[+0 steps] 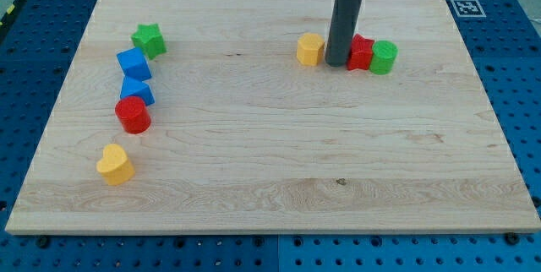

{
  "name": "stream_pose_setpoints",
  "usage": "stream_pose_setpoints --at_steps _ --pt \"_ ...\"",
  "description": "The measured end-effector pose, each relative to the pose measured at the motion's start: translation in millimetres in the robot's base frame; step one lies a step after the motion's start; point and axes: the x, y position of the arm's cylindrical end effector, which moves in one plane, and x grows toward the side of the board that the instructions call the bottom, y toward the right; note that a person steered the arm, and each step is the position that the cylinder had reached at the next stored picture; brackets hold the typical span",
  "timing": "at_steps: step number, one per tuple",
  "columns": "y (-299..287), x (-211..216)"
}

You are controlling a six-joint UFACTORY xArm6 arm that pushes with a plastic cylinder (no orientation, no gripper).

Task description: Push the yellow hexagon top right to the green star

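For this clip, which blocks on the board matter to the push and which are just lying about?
Part of the job:
yellow hexagon
green star
my tip, just right of the hexagon

Lying about:
two blue blocks
red cylinder
yellow heart
red block
green cylinder

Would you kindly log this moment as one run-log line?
my tip: between yellow hexagon and red block | green star: far left
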Motion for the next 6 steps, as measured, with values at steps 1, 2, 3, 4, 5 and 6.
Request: stream_pose_setpoints --at_steps 1,2,3,4,5,6 --pt "-32.8 -1.7" --pt "-64.8 -5.1" --pt "-72.2 -27.6" --pt "-84.5 -46.8" --pt "-101.7 -63.5" --pt "-102.0 -100.3"
